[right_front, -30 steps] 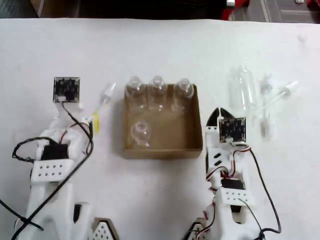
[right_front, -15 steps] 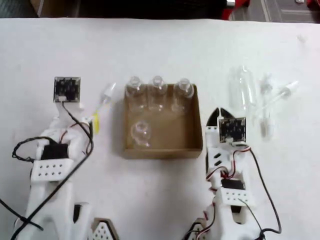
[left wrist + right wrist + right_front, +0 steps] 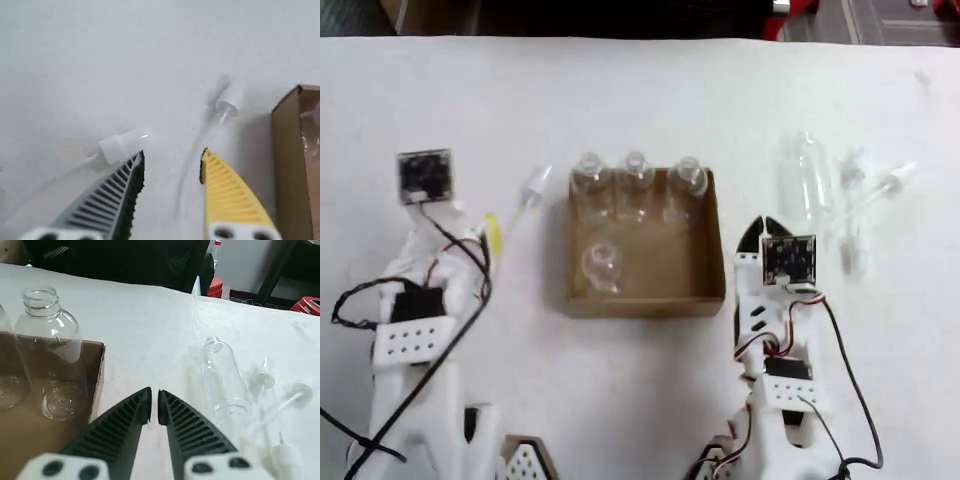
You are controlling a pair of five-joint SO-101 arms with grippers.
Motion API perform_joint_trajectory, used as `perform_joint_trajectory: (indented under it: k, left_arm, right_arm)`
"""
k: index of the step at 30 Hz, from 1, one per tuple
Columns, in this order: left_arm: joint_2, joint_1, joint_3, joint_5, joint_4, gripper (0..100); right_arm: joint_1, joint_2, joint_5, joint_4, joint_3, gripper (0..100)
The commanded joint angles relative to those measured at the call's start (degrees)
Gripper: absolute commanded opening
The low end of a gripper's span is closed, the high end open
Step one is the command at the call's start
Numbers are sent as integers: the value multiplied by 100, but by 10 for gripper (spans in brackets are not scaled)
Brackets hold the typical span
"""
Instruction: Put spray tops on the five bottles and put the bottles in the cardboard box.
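Our left gripper [image 3: 172,155] hangs low over the table [image 3: 100,50] with its grey and yellow fingers [image 3: 220,190] spread wide and gripping nothing. Between them runs only the thin dip tube of a spray top [image 3: 227,105], whose white cap lies just ahead of the yellow finger. A second spray top [image 3: 120,145] lies against the grey fingertip. We read the wide spread as readiness to close on one of these, both loose beside the cardboard box [image 3: 295,150]. On the box's other side, our right gripper [image 3: 154,402] has its fingers drawn almost together and empty. It points toward the fifth bottle [image 3: 222,377], which lies on its side on the table with loose spray tops [image 3: 265,377] just beside it. The other four bottles [image 3: 635,180] sit in the box, three along its far wall and one nearer. Their necks look bare, so we judge the capping barely begun.
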Motion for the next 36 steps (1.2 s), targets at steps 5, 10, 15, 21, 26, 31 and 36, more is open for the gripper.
perform_joint_trajectory:
  k: [5,10,15,21,26,31,36]
  left_arm:
    - [13,-180,-97,167,-176,176]
    - [40,-180,26,176,-413,176]
    - [40,-163,413,176,-1081,176]
    - [31,391,633,132,-1284,176]
    - [40,470,633,132,-1310,176]
    - [40,444,633,132,-1301,176]
    - [-4,224,607,484,-1257,176]
  right_arm:
    - [-40,-31,290,295,-273,15]
    - [-31,-31,264,295,-273,15]
    - [-13,-22,255,277,-273,15]
    - [-31,-31,246,268,-273,17]
    - [-48,-31,246,268,-281,18]
    - [180,-40,246,-48,-404,16]
    - [725,-31,-255,-391,-440,18]
